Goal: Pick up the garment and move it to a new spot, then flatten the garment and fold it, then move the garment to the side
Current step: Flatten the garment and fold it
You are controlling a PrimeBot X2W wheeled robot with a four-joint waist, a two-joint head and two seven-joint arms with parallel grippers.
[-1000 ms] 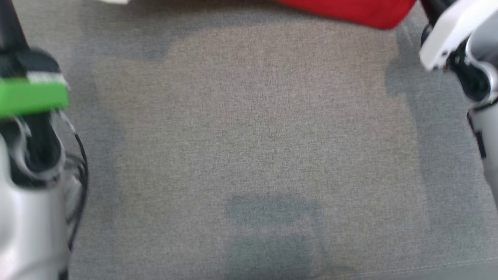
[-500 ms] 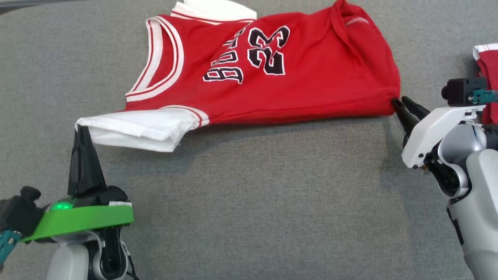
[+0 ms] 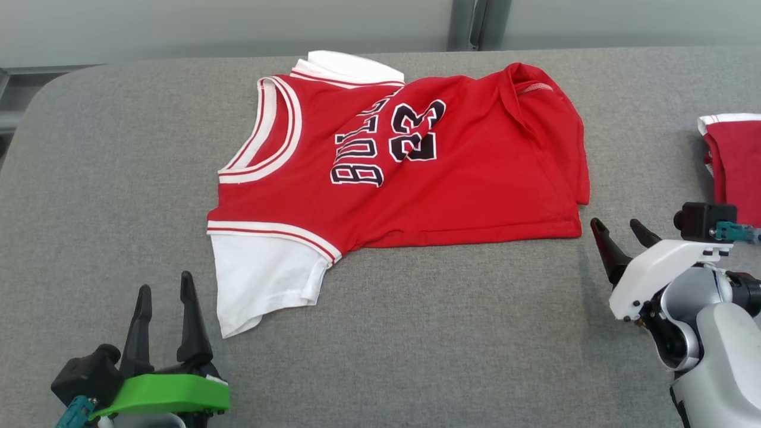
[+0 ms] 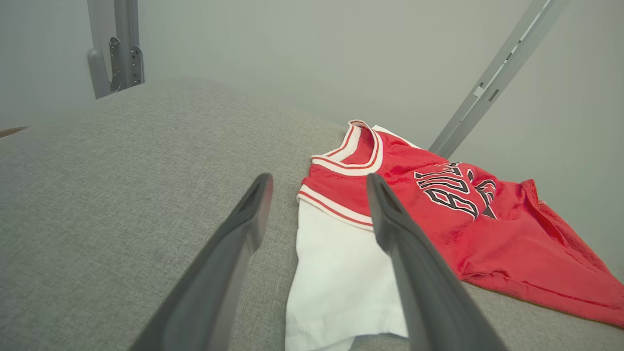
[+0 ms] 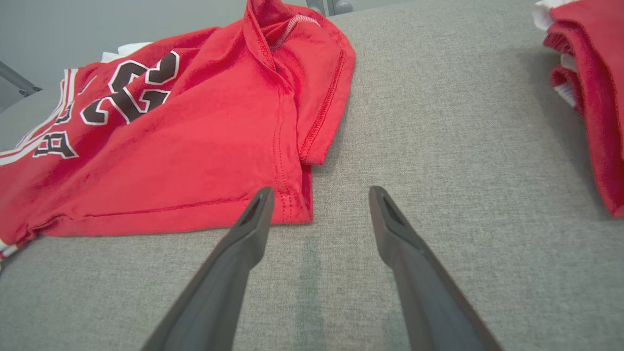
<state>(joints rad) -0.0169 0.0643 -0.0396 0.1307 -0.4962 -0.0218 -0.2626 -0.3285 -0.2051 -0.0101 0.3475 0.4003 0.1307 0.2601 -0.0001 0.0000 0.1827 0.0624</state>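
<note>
The grey padded table [image 3: 119, 148] is stretching wide, and the red jersey [image 3: 452, 178] is lying front-up across its middle, a flap doubled over at the far right. The left gripper [image 3: 165, 282] and right gripper [image 3: 615, 223] are hovering just off its near corners, fingers apart, holding nothing. Flattening well likely means pinching the white sleeve [image 3: 261, 285] and the hem corner, then pulling outward evenly.

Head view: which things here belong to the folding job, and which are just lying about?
In the job: red jersey, lying on the grey surface; left gripper and right gripper, both open, holding nothing.
Lying about: second red garment at the right edge.
</note>
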